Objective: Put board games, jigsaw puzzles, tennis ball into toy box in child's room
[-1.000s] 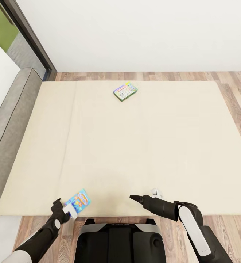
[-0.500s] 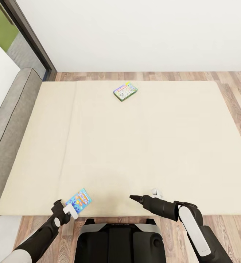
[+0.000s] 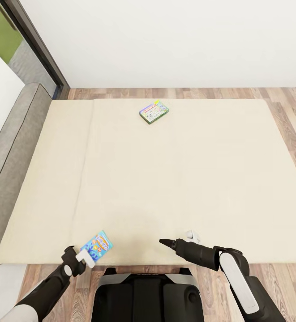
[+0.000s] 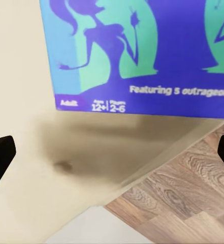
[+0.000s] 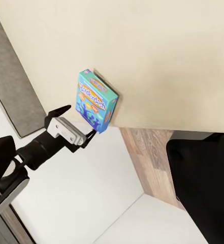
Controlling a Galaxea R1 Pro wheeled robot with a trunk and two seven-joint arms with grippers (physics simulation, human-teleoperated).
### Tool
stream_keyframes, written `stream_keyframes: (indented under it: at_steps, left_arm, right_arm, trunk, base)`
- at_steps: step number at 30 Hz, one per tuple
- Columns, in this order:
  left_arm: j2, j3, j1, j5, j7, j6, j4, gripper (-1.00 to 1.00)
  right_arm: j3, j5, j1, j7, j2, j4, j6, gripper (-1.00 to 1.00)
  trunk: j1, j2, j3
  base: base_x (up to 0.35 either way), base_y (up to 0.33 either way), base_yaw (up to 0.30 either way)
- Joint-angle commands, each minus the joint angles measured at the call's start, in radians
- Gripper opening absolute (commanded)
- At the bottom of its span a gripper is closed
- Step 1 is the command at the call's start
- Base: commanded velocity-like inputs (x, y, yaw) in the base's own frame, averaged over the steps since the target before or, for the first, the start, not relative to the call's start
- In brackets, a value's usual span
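Since a second ago, the left gripper [image 3: 86,258] has drawn back slightly toward the robot and away from the blue board game [image 3: 97,244], which has not shifted on the bed [image 3: 174,179]; the right arm and the camera view are unchanged.

Blue board game: lies flat near the bed's near edge, close to the robot's left side. In the right wrist view the same box [image 5: 95,100] sits right at the mattress edge, one corner at or just over it. The left wrist view shows its printed face [image 4: 142,51] close ahead, with wood floor [image 4: 188,188] below the mattress edge.

Left gripper: jaws spread wide, both dark fingertips [image 4: 0,155] at opposite margins of its wrist view, nothing between them. Seen from the right wrist camera, the left gripper [image 5: 77,123] stands just beside the box; contact cannot be confirmed.

Second board game [image 3: 153,111]: green-edged, flat on the far part of the bed, well apart from both arms.

Right gripper [image 3: 165,243]: held over the near edge of the bed, pointing toward the robot's left. Its jaw state cannot be told.
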Motion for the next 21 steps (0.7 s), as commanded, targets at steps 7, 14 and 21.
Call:
stream_keyframes:
  at_steps: [7,14,21]
  left_arm:
    - [0.0,0.023,-0.001,-0.01,-0.023,0.006,-0.003,1.0]
    - [0.0,0.03,-0.002,-0.011,-0.029,0.006,-0.033,1.0]
    - [-0.001,0.069,-0.002,-0.011,-0.029,0.01,-0.067,1.0]
  right_arm:
    - [0.0,0.01,0.0,0.01,-0.001,0.0,0.002,1.0]
    - [0.0,0.01,0.0,0.01,-0.001,0.0,0.002,1.0]
    - [0.0,0.01,0.0,0.01,0.0,0.0,0.002,1.0]
  trunk:
    - [0.001,-0.002,-0.001]
    - [0.001,-0.002,-0.001]
    - [0.001,-0.002,-0.001]
  base:
    - [0.0,0.0,0.0]
    - [0.0,0.0,0.0]
    - [0.0,0.0,0.0]
